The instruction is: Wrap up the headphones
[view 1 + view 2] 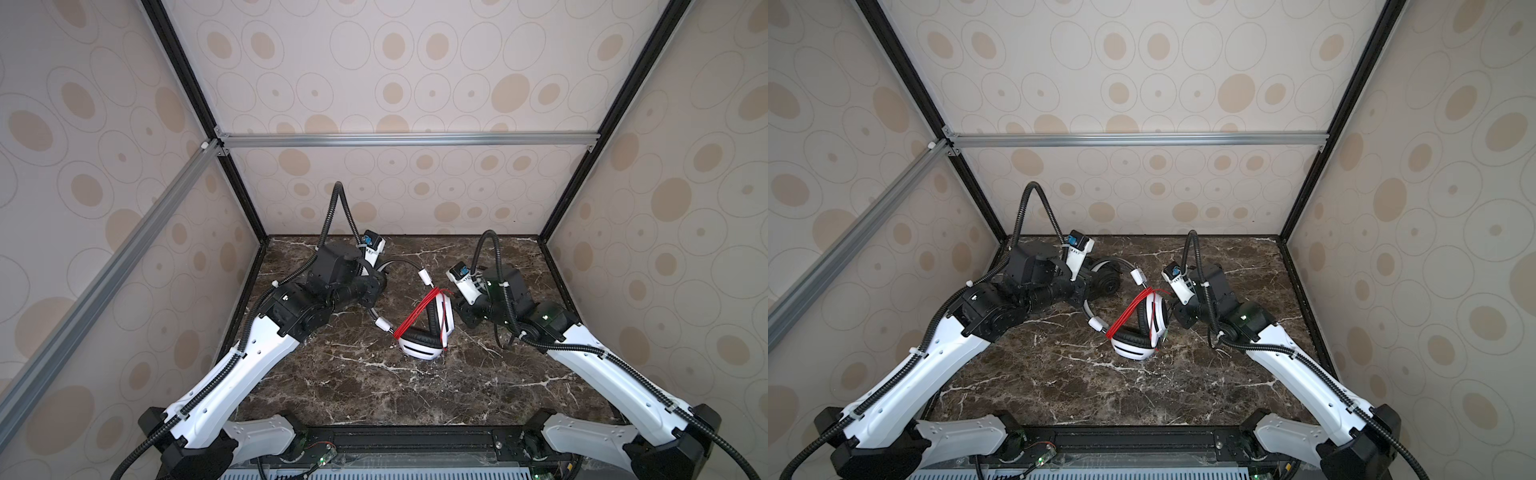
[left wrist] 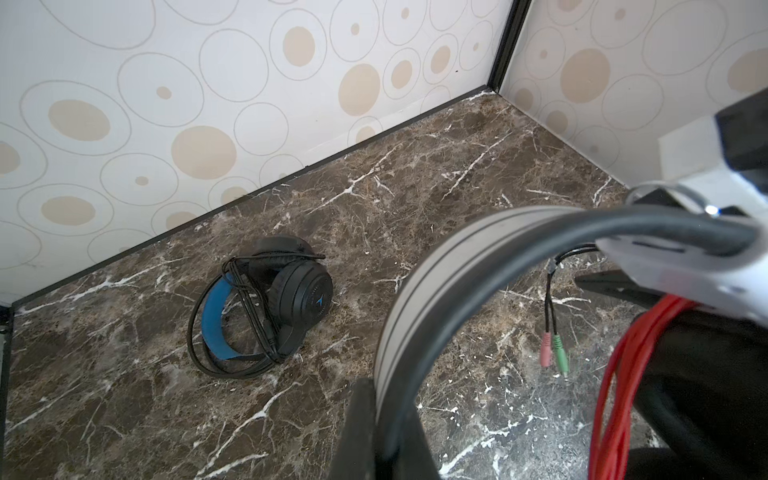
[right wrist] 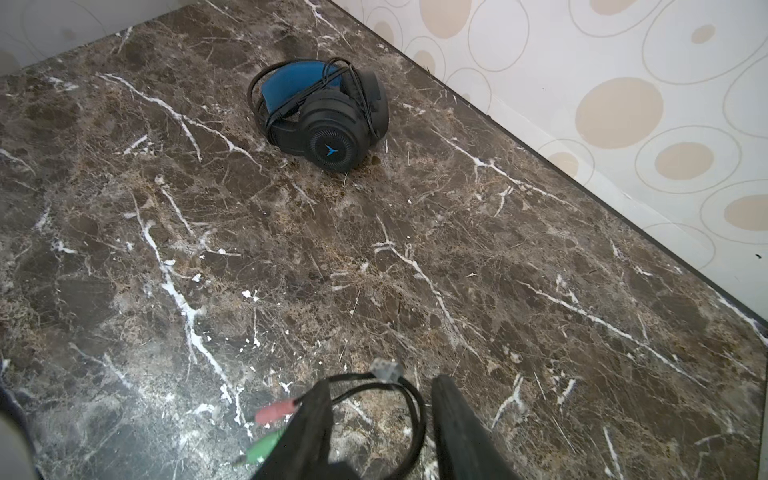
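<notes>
Item one: white headset (image 1: 419, 351) with black pads, held up above the middle of the desk (image 1: 374, 399). In both top views one white ear cup is hanging above the dark marbled surface and the other is standing up just behind it. A red cord (image 1: 415, 312) is running in several tight strands across the ear cups and up toward the grey headband (image 2: 436, 274), which is arching away toward the left arm. The cord end is splitting into thin black leads and finishing in a pink and a green plug (image 2: 555, 353); whether these are touching the desk cannot be told. The left tool (image 2: 384, 440) is clamping closed on the headband, its dark fingers sitting on either side of it in the left wrist view. The right tool (image 3: 382, 432) is sitting just beside the upright ear cup with its jaws standing apart. A black lead is looping through the gap without being pinched, and the plugs are lying against the outside of one of the fingers (image 3: 316, 419). Item two: black headset (image 3: 328, 120) with a blue inner band, lying on its side farther back on the desk with its black cord looping around band and cups. In a top view it is showing only partly behind the left arm (image 1: 1106, 282).
</notes>
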You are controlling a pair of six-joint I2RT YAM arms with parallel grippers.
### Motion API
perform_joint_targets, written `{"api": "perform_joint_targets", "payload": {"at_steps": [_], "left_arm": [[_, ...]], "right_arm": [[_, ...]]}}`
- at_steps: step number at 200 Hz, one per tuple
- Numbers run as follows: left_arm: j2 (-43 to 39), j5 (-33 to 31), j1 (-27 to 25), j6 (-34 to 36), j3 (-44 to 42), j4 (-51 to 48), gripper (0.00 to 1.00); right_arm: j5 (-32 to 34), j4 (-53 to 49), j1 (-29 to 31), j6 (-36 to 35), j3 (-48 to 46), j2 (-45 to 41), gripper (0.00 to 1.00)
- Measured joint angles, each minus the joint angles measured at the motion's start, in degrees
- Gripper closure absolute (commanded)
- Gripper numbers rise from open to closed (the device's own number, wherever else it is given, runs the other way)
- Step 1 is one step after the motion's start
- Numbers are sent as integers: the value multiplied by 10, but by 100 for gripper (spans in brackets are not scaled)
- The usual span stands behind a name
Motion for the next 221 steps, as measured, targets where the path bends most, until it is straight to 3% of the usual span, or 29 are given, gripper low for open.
{"api": "perform_joint_targets", "payload": {"at_steps": [9, 55, 117, 221], "left_arm": [[0, 0, 0, -5, 3, -2, 100], [0, -2, 0, -30, 7, -6, 100], [0, -6, 0, -60, 20, -10, 100], [1, 0, 0, -82, 47, 6, 100]], "right_arm": [[-6, 5, -2, 3, -8, -6, 56], [-30, 30, -6, 27, -45, -43, 33], [-77, 61, -31, 83, -110, -105, 20], [-108, 119, -34, 221, -175, -140, 16]]}}
